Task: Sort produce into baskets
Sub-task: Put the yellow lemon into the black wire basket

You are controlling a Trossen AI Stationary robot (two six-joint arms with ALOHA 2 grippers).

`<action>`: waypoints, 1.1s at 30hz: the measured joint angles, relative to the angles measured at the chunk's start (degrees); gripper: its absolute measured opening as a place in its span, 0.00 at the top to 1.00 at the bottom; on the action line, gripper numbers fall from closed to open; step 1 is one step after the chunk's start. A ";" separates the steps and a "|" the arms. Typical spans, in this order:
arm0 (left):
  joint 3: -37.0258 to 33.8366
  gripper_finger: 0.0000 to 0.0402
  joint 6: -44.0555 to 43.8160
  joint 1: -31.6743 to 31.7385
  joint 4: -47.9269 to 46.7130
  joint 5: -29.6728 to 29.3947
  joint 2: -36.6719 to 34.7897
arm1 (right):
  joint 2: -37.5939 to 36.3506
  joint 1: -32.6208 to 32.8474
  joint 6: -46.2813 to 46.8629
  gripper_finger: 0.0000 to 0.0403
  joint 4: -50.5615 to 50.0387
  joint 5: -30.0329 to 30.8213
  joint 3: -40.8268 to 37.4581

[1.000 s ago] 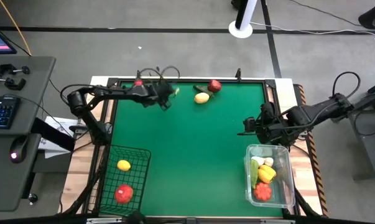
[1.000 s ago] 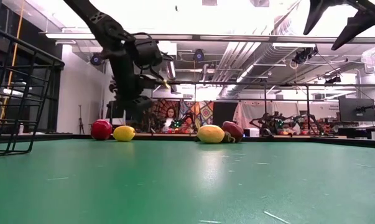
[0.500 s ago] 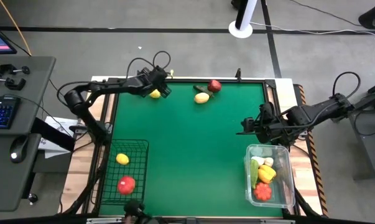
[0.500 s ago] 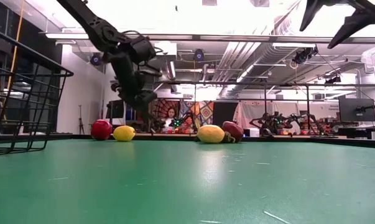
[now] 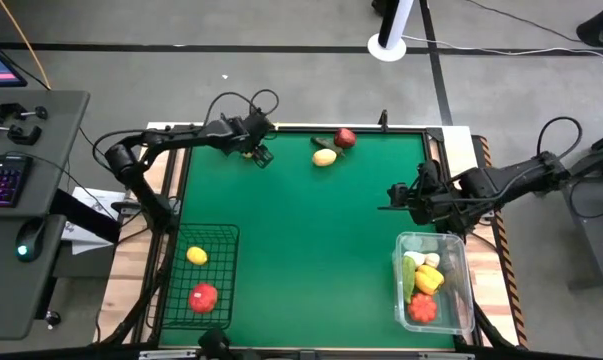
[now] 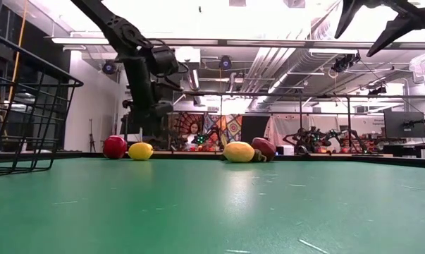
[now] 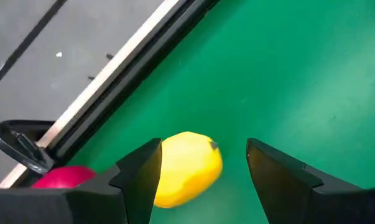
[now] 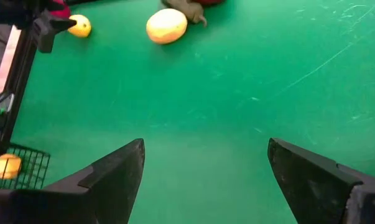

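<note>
Left gripper (image 7: 203, 168) hangs open over your far-left lemon (image 7: 186, 168). Both baskets are part filled; five pieces remain.

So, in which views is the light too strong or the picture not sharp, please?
Low view: the ceiling lights glare white behind the arms, the near green table looks soft, and the left gripper shows only as a dark shape. Left wrist view: the yellow lemon is slightly blurred. High view: even light, without strong shadows.
</note>
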 joint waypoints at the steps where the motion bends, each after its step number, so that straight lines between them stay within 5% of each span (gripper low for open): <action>1: 0.99 0.45 0.31 0.53 -1.86 0.25 0.65 | 0.00 -0.43 0.02 0.17 0.00 0.00 0.00; 8: 8.82 0.45 1.92 2.26 -16.19 6.23 7.49 | 0.00 -1.75 0.00 0.17 -0.11 -0.02 0.00; 15: 12.40 0.45 2.51 1.62 -17.85 -1.45 10.72 | 0.00 -1.80 -1.31 0.17 0.00 -0.15 0.00; 30: 12.98 0.45 6.16 2.00 -16.53 -1.99 12.03 | 0.00 -1.80 -2.90 0.17 0.04 -0.33 0.00; 33: 12.98 0.45 6.08 1.89 -16.02 -5.75 13.54 | -0.02 -1.80 -3.21 0.17 0.07 -0.33 0.00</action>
